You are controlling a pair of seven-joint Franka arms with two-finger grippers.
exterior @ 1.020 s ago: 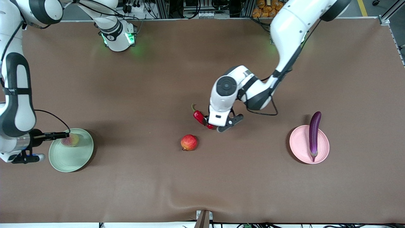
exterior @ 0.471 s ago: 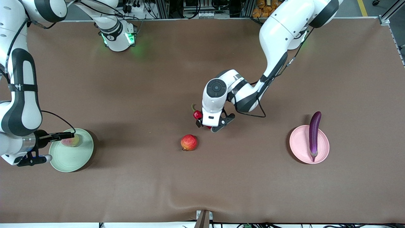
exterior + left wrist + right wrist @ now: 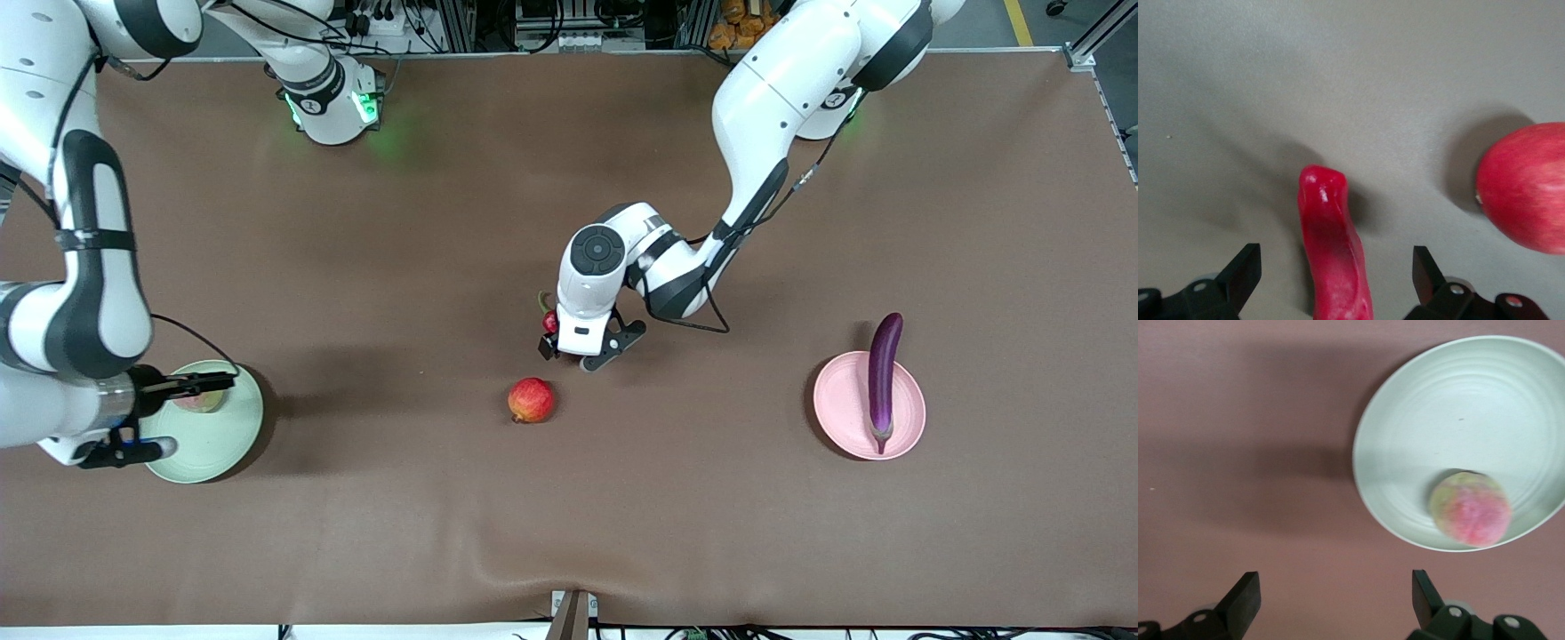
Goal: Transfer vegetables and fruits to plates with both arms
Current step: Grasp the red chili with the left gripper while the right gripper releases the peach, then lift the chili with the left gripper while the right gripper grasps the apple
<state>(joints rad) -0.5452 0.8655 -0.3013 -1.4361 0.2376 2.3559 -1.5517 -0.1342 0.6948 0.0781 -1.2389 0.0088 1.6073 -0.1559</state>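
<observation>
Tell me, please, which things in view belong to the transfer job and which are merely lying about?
Part of the job:
- long purple eggplant on the pale pink plate
- fuzzy pink-green fruit on the pale green plate
- red chili pepper between the open left gripper fingers
- round red-orange fruit
- open right gripper, beside the green plate

Lying about:
- brown table cover

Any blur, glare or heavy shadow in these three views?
Front view: sharp; green glow on the table by the right arm's base; soft shadow beside the green plate. Left wrist view: chili slightly soft with small highlights, and the apple casts a dark shadow. Right wrist view: peach blurred, and a broad shadow lies on the table beside the plate.
</observation>
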